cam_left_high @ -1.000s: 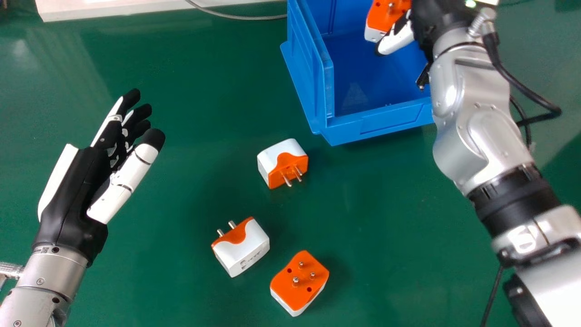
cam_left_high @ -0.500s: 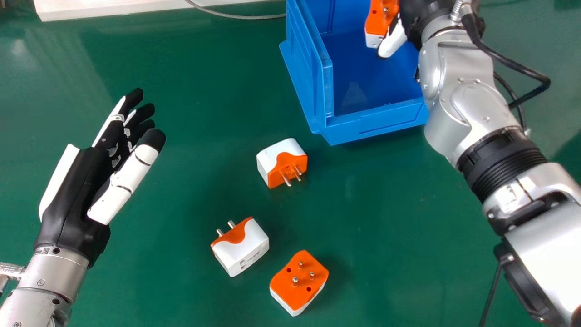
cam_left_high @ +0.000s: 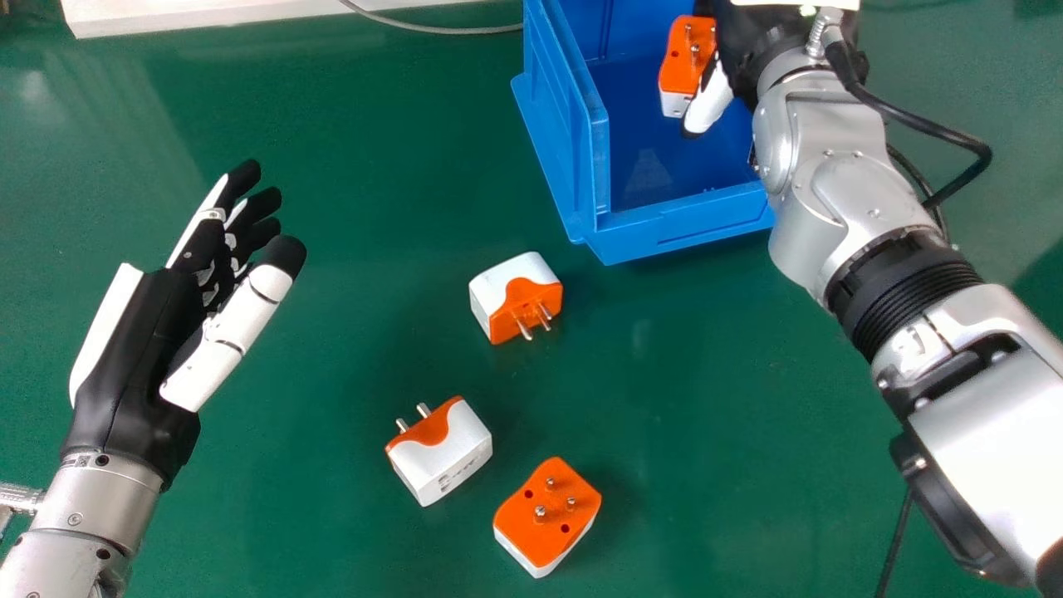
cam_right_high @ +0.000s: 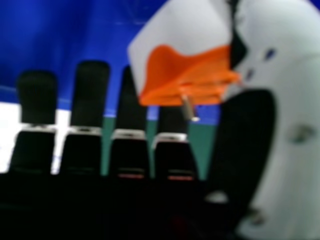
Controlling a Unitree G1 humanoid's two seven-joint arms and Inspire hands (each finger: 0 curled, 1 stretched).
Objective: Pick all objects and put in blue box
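Green worktop [cam_left_high: 349, 515], pale flat slab [cam_left_high: 208, 18] along the far left edge, thin grey cable [cam_left_high: 432, 31] running from it to the blue box [cam_left_high: 706, 220]. Head view: box sits on the far side, right of centre, near rim low. Right hand [cam_left_high: 706, 104] is over the box's inside, pinching a held adapter [cam_left_high: 688, 62], orange pin face showing, white body nearer the viewer; thumb against it. Can't tell if the adapter touches the box floor. Three more white-and-orange adapters lie on the worktop, all outside the box: first adapter [cam_left_high: 515, 295] just near the box's near left corner, pins toward the viewer; second adapter [cam_left_high: 444, 453] nearer and further left, pins pointing away from the viewer; third adapter [cam_left_high: 544, 511] nearest, right of the second, orange face and pins up. Left hand [cam_left_high: 137, 349] is above the worktop at left, well apart from the adapters, fingers loosely extended and spread from the thumb, nothing in the grasp. Right hand view: same held adapter between thumb [cam_right_high: 295, 115] and fingers [cam_right_high: 90, 95]; fingers mostly straight, gap narrowed to the adapter's width, one metal pin visible, blue box surface behind, bits of green worktop between the fingers.
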